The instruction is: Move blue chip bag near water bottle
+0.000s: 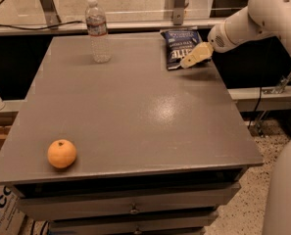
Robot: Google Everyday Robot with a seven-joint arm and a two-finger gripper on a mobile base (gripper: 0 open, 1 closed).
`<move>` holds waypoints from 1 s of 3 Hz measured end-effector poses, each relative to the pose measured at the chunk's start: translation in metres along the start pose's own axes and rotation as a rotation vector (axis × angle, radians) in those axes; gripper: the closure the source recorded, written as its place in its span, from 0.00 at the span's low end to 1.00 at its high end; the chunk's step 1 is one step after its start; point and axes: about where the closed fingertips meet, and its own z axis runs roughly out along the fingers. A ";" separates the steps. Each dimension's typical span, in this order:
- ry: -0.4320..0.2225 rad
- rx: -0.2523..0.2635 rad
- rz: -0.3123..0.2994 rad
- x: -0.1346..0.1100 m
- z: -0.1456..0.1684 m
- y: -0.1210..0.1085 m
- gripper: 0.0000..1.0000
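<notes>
The blue chip bag (179,47) lies flat at the far right of the grey table (130,106), dark navy with white lettering. The water bottle (99,31) stands upright at the far left-centre of the table, clear with a white cap and a pale label. My gripper (190,58) reaches in from the right on the white arm (253,18). Its tan fingers (196,55) point left and down over the bag's right lower edge. I cannot tell whether they touch the bag.
An orange (61,153) sits near the table's front left corner. Drawers (130,207) run below the front edge. A metal rail and glass panel (135,4) stand behind the table. A box (3,214) rests on the floor at the left.
</notes>
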 end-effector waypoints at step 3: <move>-0.021 -0.022 0.020 0.003 0.005 0.005 0.63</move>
